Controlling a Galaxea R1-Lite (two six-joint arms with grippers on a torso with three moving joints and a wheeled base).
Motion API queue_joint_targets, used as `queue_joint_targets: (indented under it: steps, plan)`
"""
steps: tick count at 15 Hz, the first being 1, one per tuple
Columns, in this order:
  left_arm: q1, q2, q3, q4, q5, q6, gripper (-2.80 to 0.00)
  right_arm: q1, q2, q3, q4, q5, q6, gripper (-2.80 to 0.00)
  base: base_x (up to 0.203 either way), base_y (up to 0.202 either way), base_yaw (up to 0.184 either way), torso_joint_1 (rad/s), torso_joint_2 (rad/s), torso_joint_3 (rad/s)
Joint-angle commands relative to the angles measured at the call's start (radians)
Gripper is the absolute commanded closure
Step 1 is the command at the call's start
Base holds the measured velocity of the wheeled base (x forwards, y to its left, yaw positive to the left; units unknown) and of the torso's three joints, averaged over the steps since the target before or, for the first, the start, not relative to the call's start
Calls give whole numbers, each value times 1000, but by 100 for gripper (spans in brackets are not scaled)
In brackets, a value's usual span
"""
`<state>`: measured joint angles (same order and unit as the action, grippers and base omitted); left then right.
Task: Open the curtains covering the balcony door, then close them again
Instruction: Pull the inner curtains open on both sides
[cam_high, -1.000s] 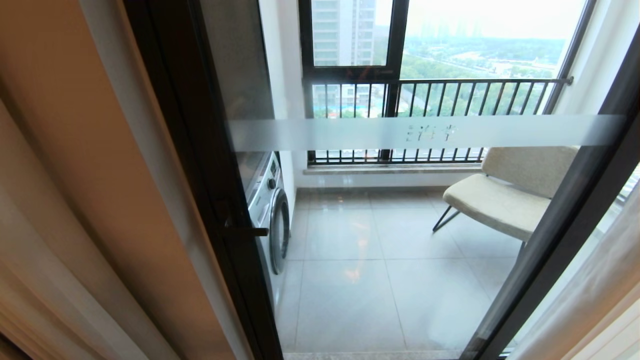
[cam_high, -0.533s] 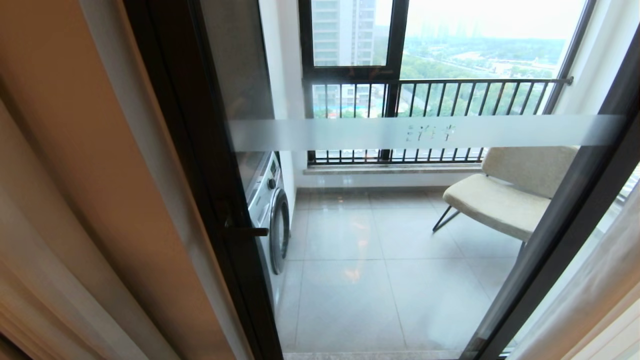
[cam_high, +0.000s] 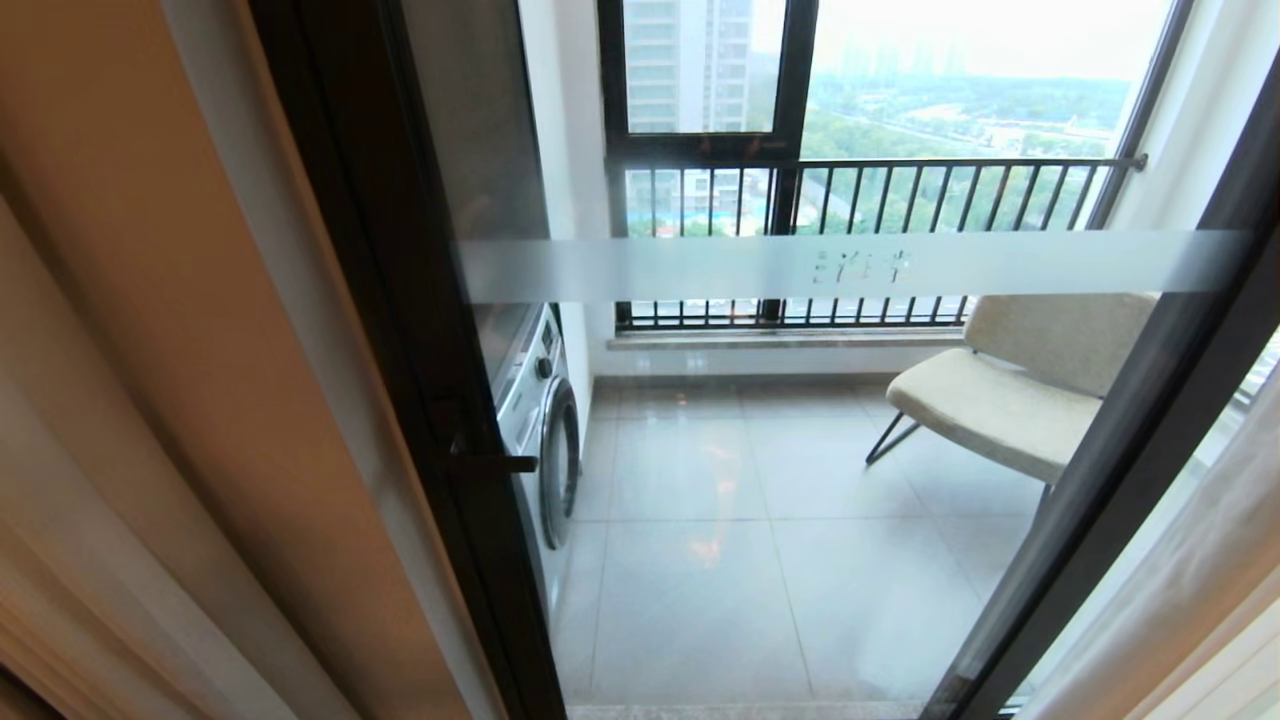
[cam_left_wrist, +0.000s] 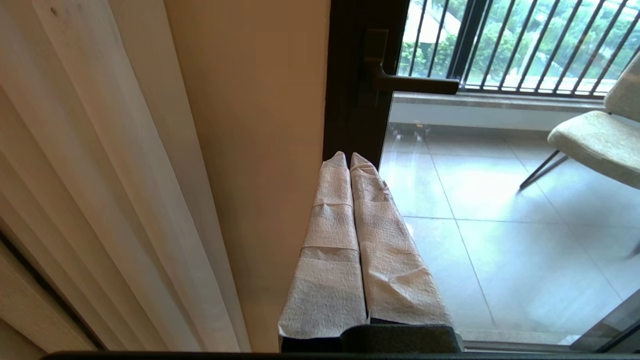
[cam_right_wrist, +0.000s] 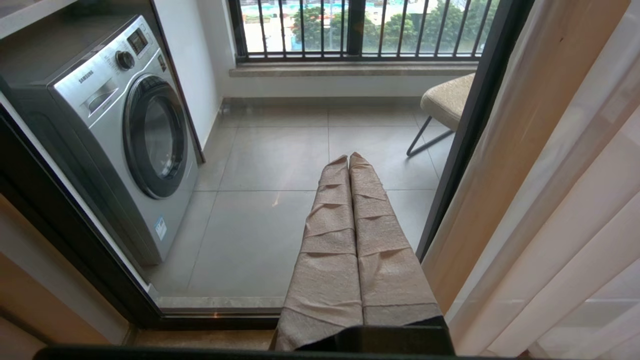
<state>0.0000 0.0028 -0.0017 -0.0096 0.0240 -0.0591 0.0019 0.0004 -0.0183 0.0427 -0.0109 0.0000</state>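
On the room side of the bare balcony door (cam_high: 800, 450), curtains (cam_high: 150, 400) hang bunched left and right. Your left gripper (cam_left_wrist: 349, 159) and right gripper (cam_right_wrist: 348, 161) are clenched, empty. Soft, light fabric likely: pinch a fold's edge.

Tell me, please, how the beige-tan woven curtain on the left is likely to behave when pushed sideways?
The beige-tan woven curtain hangs in long soft folds, so it would probably give and bunch rather than slide stiffly. Its floor-length, thick-looking cloth suggests some weight. The woven surface probably offers the paper-wrapped fingers fair friction.
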Motion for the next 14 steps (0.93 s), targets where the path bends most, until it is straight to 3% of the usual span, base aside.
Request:
queue_joint_targets:
  steps: [1,4,14]
  plan:
    - [0,-3,0,0,1,-1,0,0,0,0,0,0,0,0,0,0,0,0,0,0]
    - [0,-3,0,-3,1,-1,0,0,0,0,0,0,0,0,2,-88,8,4,6,4]
    - [0,-3,2,-3,1,-1,0,1,0,0,0,0,0,0,0,-189,0,3,3,2]
